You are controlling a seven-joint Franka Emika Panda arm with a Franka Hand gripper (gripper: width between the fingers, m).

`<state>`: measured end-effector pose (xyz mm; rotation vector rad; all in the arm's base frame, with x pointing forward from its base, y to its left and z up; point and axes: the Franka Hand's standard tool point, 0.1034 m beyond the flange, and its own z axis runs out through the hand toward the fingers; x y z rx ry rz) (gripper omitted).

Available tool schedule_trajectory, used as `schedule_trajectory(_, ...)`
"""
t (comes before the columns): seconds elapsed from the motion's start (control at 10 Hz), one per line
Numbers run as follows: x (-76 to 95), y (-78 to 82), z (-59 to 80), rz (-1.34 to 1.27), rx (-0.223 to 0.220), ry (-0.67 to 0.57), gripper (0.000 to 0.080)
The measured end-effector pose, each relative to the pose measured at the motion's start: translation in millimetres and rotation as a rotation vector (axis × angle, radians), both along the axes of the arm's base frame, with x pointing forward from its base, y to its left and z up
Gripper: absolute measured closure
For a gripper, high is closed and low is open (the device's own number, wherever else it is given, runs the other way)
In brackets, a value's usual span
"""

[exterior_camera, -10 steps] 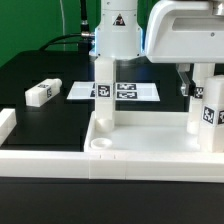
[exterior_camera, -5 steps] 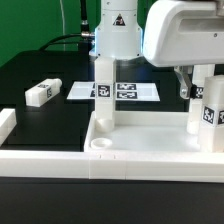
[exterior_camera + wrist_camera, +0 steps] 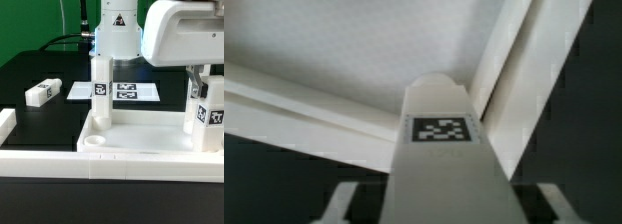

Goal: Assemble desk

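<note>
My gripper [image 3: 196, 78] straddled the leg [image 3: 441, 165], grasp indeterminable; I judged a square, plumb hold over the tabletop [image 3: 150, 128] essential.

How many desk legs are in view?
4: a loose leg on the table at the exterior view's left, a standing leg in the tabletop, a third leg upright at the claw. A fourth stands partly hidden behind the claw.

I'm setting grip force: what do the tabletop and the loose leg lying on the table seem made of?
The tabletop: probably moulded white plastic, smooth, faintly glossy, with a moulded corner socket. The loose leg: seemingly the same white plastic, matte, carrying a black-and-white tag.
</note>
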<state>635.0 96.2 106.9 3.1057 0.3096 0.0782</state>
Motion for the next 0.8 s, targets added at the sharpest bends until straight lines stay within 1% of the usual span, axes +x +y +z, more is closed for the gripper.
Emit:
schedule_trajectory(0.2,0.0,0.0,0.0,-0.108,0.006,-0.001,0.0511)
schedule_trajectory(0.4,0.9,-3.6,0.4,-0.319,0.041,-0.001,0.0511)
schedule_trajectory(0.6,0.5,-3.7,-0.2,-0.544,0.074,0.006,0.0509)
schedule_trajectory(0.8,0.6,-3.3,-0.4,-0.718,0.087,0.008,0.0509)
